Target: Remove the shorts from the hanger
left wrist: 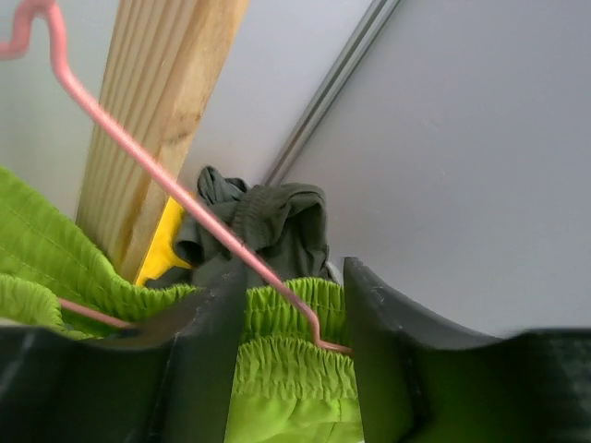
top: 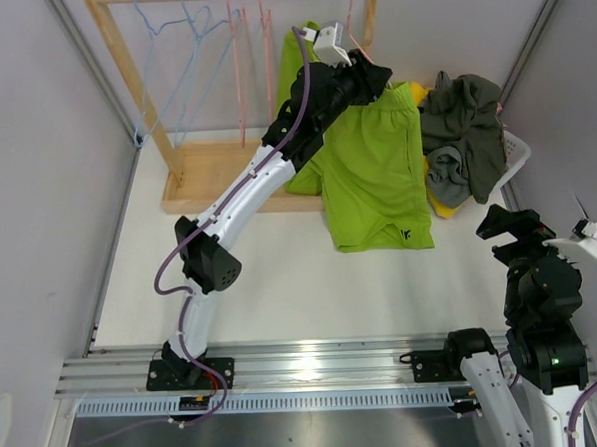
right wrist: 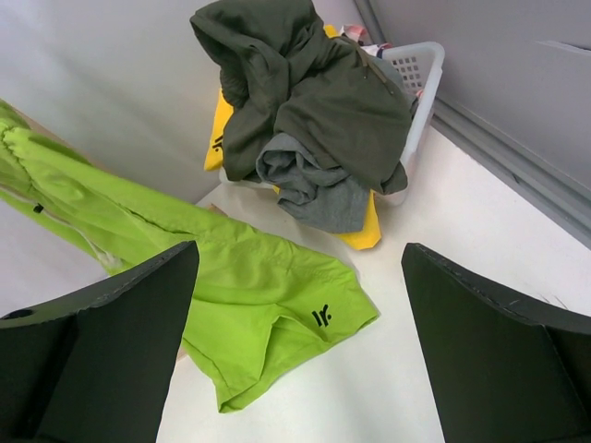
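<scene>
Left tool (left wrist: 294,274): half apart, with waistband and hanger wire between its fingers; I cannot tell if it pinches yet.
Lime green shorts (top: 376,169): on the pink hanger (left wrist: 138,157), straight ahead of my left tool, legs falling below it to the surface (top: 281,264).
Axis: the waistband runs across the gap, finger to finger.
Right tool (right wrist: 300,254): wide apart, empty, well away; the left is nearer.

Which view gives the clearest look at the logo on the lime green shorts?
The right wrist view: the dark logo sits close and sharp near the hem of the lime green shorts. The top external view shows it only as a tiny speck. The left wrist view shows just the waistband, no logo.
</scene>
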You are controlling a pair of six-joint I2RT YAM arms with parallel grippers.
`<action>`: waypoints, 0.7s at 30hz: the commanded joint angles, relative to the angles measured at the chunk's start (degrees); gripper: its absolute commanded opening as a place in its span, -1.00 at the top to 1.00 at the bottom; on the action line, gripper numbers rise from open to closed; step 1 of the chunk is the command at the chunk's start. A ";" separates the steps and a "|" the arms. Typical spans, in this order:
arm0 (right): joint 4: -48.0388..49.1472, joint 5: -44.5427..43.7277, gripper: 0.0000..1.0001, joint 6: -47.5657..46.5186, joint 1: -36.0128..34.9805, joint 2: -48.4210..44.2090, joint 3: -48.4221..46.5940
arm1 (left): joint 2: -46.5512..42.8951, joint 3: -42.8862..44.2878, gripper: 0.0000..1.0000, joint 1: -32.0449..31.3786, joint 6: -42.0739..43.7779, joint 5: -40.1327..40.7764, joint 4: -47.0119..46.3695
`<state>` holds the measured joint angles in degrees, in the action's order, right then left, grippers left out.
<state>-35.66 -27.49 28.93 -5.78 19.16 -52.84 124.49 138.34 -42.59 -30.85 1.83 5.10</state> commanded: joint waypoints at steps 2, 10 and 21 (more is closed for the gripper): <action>0.42 1.21 -0.99 0.51 -0.20 -0.70 -1.13 | 1.37 1.49 0.47 -0.30 -0.79 0.29 -1.85; -0.11 2.08 -0.99 1.22 -0.11 -2.11 0.19 | 0.85 1.14 0.80 -0.30 -0.97 -0.16 -0.97; 0.50 5.06 -0.98 1.22 0.24 -2.99 0.02 | -6.44 -2.54 1.00 -0.30 0.61 -0.95 10.08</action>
<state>-36.25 -24.91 30.02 -5.76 16.86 -52.49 124.38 137.49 -42.37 -32.45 2.68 8.43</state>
